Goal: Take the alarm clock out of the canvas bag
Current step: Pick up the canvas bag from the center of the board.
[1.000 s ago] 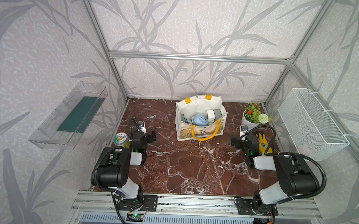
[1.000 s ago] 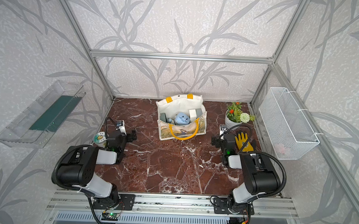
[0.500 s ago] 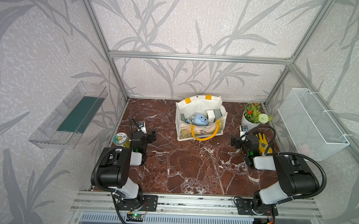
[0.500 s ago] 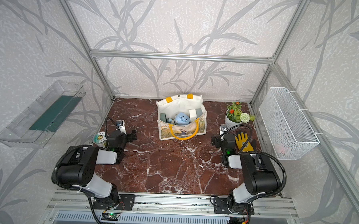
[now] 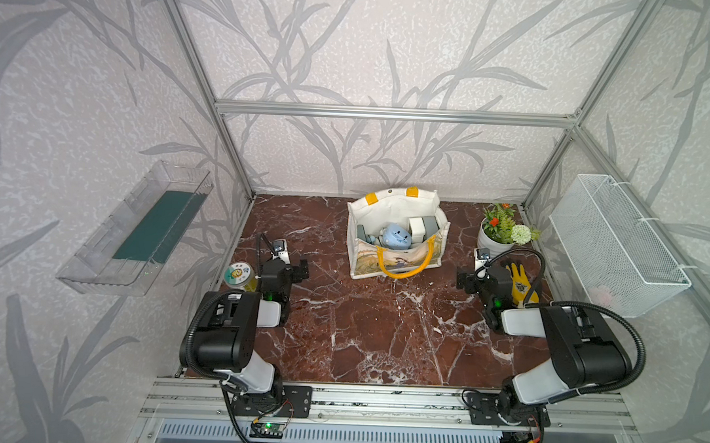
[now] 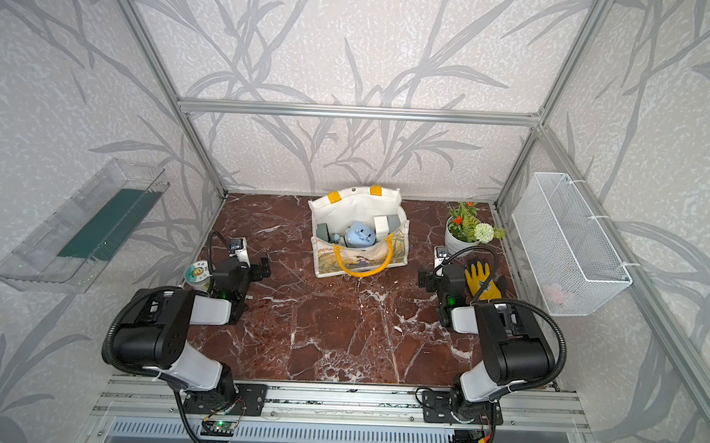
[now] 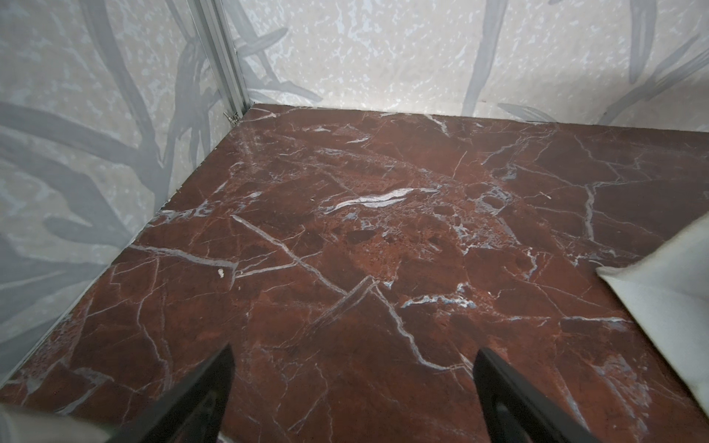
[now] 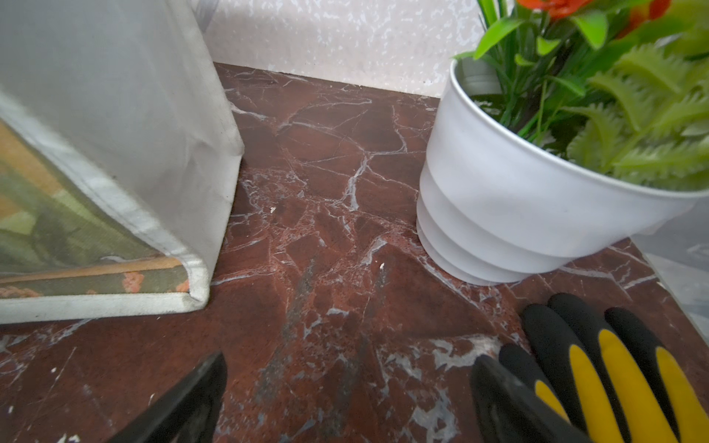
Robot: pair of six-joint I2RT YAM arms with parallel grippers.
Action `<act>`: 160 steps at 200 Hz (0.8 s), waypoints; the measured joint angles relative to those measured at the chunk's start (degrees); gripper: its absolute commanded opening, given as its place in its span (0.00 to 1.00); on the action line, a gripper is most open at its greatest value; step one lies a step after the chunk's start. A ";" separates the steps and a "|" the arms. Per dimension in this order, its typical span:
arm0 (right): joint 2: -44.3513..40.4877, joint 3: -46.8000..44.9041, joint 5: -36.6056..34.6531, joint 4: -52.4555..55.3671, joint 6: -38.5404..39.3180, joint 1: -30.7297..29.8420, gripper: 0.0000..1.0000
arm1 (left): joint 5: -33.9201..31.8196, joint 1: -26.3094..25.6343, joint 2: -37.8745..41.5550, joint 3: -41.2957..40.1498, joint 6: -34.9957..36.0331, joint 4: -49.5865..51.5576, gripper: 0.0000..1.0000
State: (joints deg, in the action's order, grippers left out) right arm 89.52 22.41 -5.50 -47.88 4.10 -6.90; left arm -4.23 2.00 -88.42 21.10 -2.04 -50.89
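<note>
The cream canvas bag (image 5: 386,211) (image 6: 349,214) stands upright and open at the back middle of the marble table, its yellow handle hanging down the printed front. Inside it lies a light blue rounded alarm clock (image 5: 396,236) (image 6: 360,235) among white and grey boxes. My left gripper (image 5: 297,269) (image 7: 355,351) rests low at the left, open and empty, with a corner of the bag (image 7: 667,291) off to one side. My right gripper (image 5: 464,280) (image 8: 351,358) rests low at the right, open and empty, near the bag's side (image 8: 115,115).
A white pot with a plant (image 5: 494,245) (image 8: 518,199) stands at the back right. A yellow and black glove (image 5: 519,283) (image 8: 598,368) lies beside the right gripper. A round tin (image 5: 240,275) sits by the left arm. A wire basket (image 5: 615,246) and a clear shelf (image 5: 139,229) hang on the side walls.
</note>
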 measured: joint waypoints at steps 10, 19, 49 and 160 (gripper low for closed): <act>-0.28 0.02 -0.13 0.33 -0.09 0.00 0.99 | -0.74 0.00 1.79 1.53 -0.55 4.94 0.99; -0.96 0.15 -0.50 1.22 -0.28 0.00 0.99 | -1.97 0.11 3.93 4.33 -2.03 11.26 0.99; -6.05 3.08 -2.19 9.88 -2.19 0.07 1.00 | -5.35 0.31 10.05 15.47 -8.04 27.80 0.99; -29.75 15.50 7.65 46.64 -17.97 0.33 0.87 | 4.42 -0.35 26.84 22.80 -17.49 48.96 0.99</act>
State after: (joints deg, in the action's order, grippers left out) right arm 59.77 37.91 2.15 -1.23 -13.87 -6.57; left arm 0.19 1.65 -61.58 43.90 -19.53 -1.93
